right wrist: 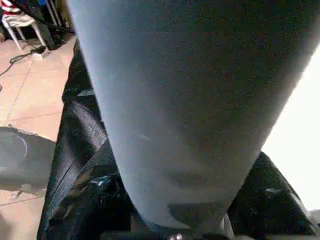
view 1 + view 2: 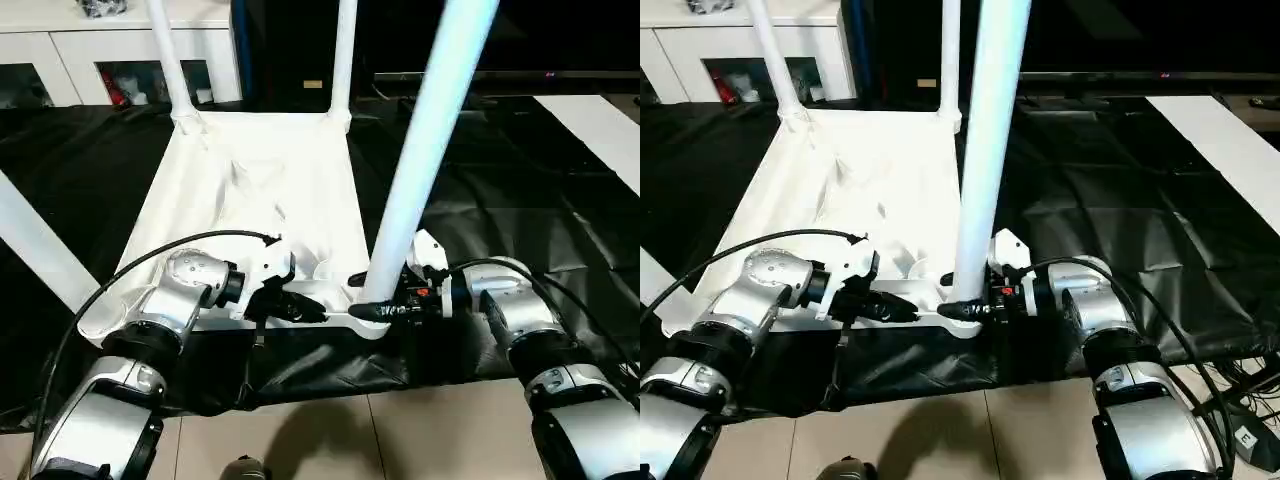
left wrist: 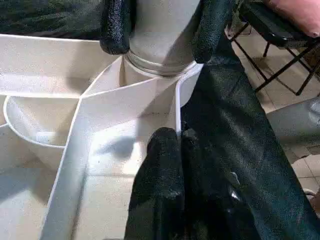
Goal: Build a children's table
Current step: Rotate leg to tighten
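Observation:
The white table top (image 2: 250, 190) lies upside down on a black sheet, ribs up. Legs stand in its far left (image 2: 170, 55) and far right (image 2: 343, 55) sockets, and another leg (image 2: 30, 240) rises at the near left. My right gripper (image 2: 375, 310) is shut around the base of the near right leg (image 2: 430, 140), which stands in its corner socket (image 3: 160, 65). My left gripper (image 2: 315, 308) is shut on the top's near rim (image 3: 176, 107) right beside that socket. In the left wrist view the right gripper's fingers (image 3: 116, 30) flank the leg just above the socket.
The black sheet (image 2: 500, 200) covers the work table under the white top; bare tiles (image 2: 400, 430) lie near my arms. A white glass-door cabinet (image 2: 100, 50) stands at the back left. A white strip (image 2: 600, 130) lies at the right. A folding chair (image 3: 280, 45) is nearby.

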Robot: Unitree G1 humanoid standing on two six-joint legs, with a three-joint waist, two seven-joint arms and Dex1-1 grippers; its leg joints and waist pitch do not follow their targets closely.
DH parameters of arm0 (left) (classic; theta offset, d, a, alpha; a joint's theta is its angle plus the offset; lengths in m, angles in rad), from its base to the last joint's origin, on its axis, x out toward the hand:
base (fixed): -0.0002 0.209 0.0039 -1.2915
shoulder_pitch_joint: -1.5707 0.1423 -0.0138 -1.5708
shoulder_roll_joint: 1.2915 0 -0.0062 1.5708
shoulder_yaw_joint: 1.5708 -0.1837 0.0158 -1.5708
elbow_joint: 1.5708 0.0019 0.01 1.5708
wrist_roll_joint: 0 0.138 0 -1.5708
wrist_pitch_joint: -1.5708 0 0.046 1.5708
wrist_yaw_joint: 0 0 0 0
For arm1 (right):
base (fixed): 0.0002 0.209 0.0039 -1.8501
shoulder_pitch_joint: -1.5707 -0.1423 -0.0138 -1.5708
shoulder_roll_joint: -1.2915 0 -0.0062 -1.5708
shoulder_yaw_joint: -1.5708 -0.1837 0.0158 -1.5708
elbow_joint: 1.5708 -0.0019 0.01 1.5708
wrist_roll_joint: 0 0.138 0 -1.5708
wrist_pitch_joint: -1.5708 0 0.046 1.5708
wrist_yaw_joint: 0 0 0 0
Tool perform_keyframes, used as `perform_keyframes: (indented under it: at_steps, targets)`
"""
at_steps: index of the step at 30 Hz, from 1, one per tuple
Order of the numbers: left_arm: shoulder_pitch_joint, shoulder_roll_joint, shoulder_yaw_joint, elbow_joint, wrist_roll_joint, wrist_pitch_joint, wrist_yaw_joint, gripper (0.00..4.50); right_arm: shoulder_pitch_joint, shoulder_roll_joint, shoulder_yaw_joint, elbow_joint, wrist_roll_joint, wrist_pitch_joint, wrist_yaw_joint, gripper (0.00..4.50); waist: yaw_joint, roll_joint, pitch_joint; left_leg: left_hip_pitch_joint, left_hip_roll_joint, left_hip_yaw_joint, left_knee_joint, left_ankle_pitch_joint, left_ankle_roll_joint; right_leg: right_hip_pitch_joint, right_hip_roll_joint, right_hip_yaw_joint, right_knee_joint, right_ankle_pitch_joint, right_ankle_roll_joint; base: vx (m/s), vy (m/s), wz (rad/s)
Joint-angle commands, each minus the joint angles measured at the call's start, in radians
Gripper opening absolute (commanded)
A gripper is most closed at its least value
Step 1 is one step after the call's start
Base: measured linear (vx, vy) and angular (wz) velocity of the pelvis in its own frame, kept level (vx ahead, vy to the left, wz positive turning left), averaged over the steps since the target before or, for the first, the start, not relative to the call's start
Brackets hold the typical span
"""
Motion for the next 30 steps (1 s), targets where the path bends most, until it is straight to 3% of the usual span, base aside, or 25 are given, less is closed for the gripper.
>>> perform_keyframes:
  at_steps: [1, 3, 7, 9, 12, 13, 17, 20, 22, 23, 24, 27, 28, 30]
  targets:
    - [-0.015, -0.018, -0.003, 0.008, 0.002, -0.005, 0.041, 0.0, 0.031, 0.03, 0.015, -0.009, 0.014, 0.063, -0.011, 2.08, -0.004, -0.004, -0.072, 0.022, 0.008, 0.008, -0.05, -0.154, 0.095, 0.044, -0.041, 0.029, -0.056, 0.077, -0.295, 0.0, 0.0, 0.0]
    - [-0.014, -0.022, -0.005, 0.013, 0.016, -0.002, 0.077, 0.0, 0.037, 0.046, -0.003, -0.01, 0.022, 0.066, -0.06, 2.06, -0.004, -0.003, -0.069, 0.022, 0.008, 0.008, -0.053, -0.166, 0.088, 0.043, -0.042, 0.029, -0.058, 0.058, -0.289, 0.0, 0.0, 0.0]
    - [-0.02, -0.062, -0.003, 0.035, 0.051, 0.047, 0.224, 0.0, 0.054, 0.106, -0.045, 0.003, 0.01, 0.075, -0.288, 2.02, -0.01, -0.003, -0.062, 0.028, 0.01, 0.007, -0.064, -0.241, 0.039, 0.04, -0.046, 0.032, -0.073, -0.086, -0.264, 0.0, 0.0, 0.0]
    - [-0.025, -0.133, 0.007, 0.042, 0.059, 0.1, 0.358, 0.0, 0.068, 0.185, -0.07, 0.021, -0.007, 0.095, -0.504, 2.01, -0.015, -0.002, -0.053, 0.032, 0.009, 0.004, -0.075, -0.307, 0.003, 0.034, -0.051, 0.034, -0.088, -0.224, -0.231, 0.0, 0.0, 0.0]
    - [-0.029, -0.167, 0.013, 0.046, 0.063, 0.124, 0.425, 0.0, 0.061, 0.226, -0.089, 0.038, -0.005, 0.122, -0.605, 1.99, -0.028, -0.007, -0.046, 0.034, 0.003, -0.004, -0.085, -0.377, -0.032, 0.034, -0.053, 0.036, -0.107, -0.405, -0.161, 0.0, 0.0, 0.0]
    - [-0.037, -0.207, 0.023, 0.056, 0.066, 0.143, 0.507, 0.0, 0.039, 0.275, -0.116, 0.072, 0.0, 0.14, -0.736, 1.99, -0.036, -0.002, -0.049, 0.035, 0.004, -0.005, -0.086, -0.381, -0.041, 0.03, -0.054, 0.04, -0.109, -0.407, -0.156, 0.0, 0.0, 0.0]
    - [-0.047, -0.262, 0.019, 0.069, 0.083, 0.161, 0.599, 0.0, -0.008, 0.353, -0.134, 0.121, -0.011, 0.149, -0.914, 1.99, -0.049, -0.005, -0.048, 0.037, -0.001, -0.006, -0.085, -0.393, -0.035, 0.024, -0.049, 0.038, -0.116, -0.411, -0.151, 0.0, 0.0, 0.0]
    - [-0.045, -0.272, 0.011, 0.059, 0.096, 0.16, 0.611, 0.0, -0.022, 0.389, -0.137, 0.116, -0.017, 0.156, -0.947, 1.99, -0.054, -0.008, -0.049, 0.034, -0.002, -0.006, -0.086, -0.395, -0.025, 0.024, -0.047, 0.038, -0.117, -0.404, -0.145, 0.0, 0.0, 0.0]
    - [-0.038, -0.263, 0.008, 0.045, 0.103, 0.16, 0.6, 0.0, -0.012, 0.398, -0.116, 0.094, -0.042, 0.112, -0.925, 1.99, -0.055, -0.008, -0.05, 0.034, 0.0, -0.005, -0.086, -0.394, -0.02, 0.023, -0.045, 0.039, -0.117, -0.376, -0.148, 0.0, 0.0, 0.0]
    - [-0.037, -0.261, 0.008, 0.044, 0.104, 0.16, 0.599, 0.0, -0.011, 0.398, -0.118, 0.093, -0.04, 0.11, -0.926, 2.34, -0.055, -0.007, -0.051, 0.034, 0.001, -0.005, -0.087, -0.387, -0.018, 0.024, -0.044, 0.039, -0.115, -0.348, -0.153, 0.0, 0.0, 0.0]
    - [-0.031, -0.25, 0.006, 0.038, 0.104, 0.152, 0.583, 0.0, -0.01, 0.394, -0.139, 0.091, -0.022, 0.098, -0.927, 2.69, -0.056, -0.014, -0.052, 0.032, 0.001, -0.004, -0.088, -0.382, -0.014, 0.026, -0.044, 0.038, -0.113, -0.334, -0.157, 0.0, 0.0, 0.0]
    - [-0.024, -0.235, 0.006, 0.032, 0.103, 0.147, 0.57, 0.0, -0.009, 0.376, -0.151, 0.09, -0.011, 0.076, -0.917, 2.71, -0.056, -0.012, -0.052, 0.032, 0.001, -0.004, -0.089, -0.388, -0.009, 0.025, -0.046, 0.038, -0.115, -0.34, -0.158, 0.0, 0.0, 0.0]
    - [-0.017, -0.222, 0.004, 0.026, 0.101, 0.14, 0.552, 0.0, -0.009, 0.358, -0.154, 0.088, -0.007, 0.062, -0.906, 3.11, -0.056, -0.011, -0.051, 0.032, 0.001, -0.003, -0.089, -0.385, -0.009, 0.023, -0.045, 0.039, -0.115, -0.338, -0.159, 0.0, 0.0, 0.0]
    - [-0.007, -0.206, 0.002, 0.016, 0.097, 0.128, 0.519, 0.0, -0.007, 0.337, -0.166, 0.081, 0.005, 0.063, -0.874, 3.15, -0.057, -0.01, -0.052, 0.028, 0.001, -0.003, -0.089, -0.373, -0.004, 0.028, -0.045, 0.039, -0.114, -0.318, -0.163, 0.0, 0.0, 0.0]
